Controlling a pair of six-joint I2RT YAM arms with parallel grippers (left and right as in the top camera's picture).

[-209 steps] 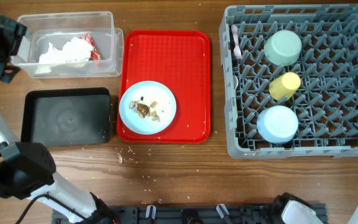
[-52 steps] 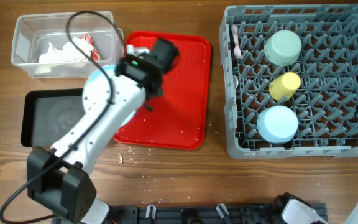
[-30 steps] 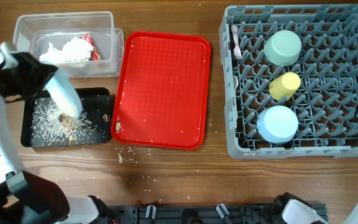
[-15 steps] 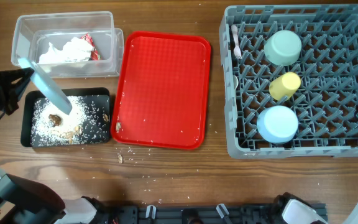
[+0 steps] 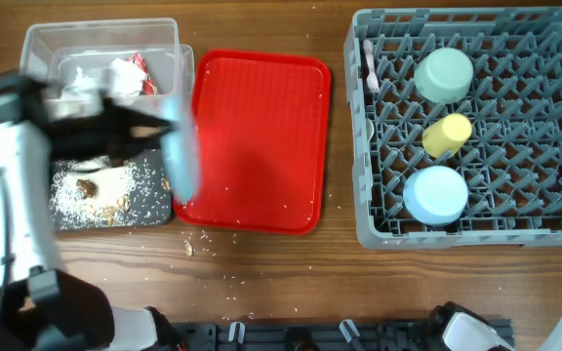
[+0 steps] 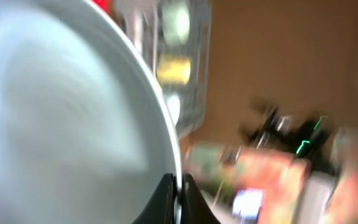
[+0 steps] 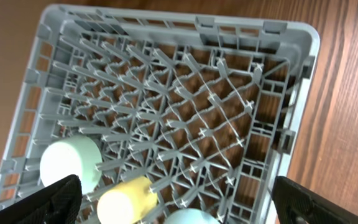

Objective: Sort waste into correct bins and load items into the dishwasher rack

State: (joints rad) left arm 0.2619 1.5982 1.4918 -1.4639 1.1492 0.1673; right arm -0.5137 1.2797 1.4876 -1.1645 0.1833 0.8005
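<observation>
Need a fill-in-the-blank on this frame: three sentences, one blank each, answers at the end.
1. The food scraps lie in the shallow tray, whose colour is ___.
2. In the dishwasher rack, the cup between the pale green bowl and the light blue bowl is ___.
3. The left gripper holds the light blue plate by its ___.

Missing words: black; yellow; rim.

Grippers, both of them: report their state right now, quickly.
Left gripper: shut on the light blue plate, gripped at its rim.
Right gripper: open, holding nothing, above the dishwasher rack.
</observation>
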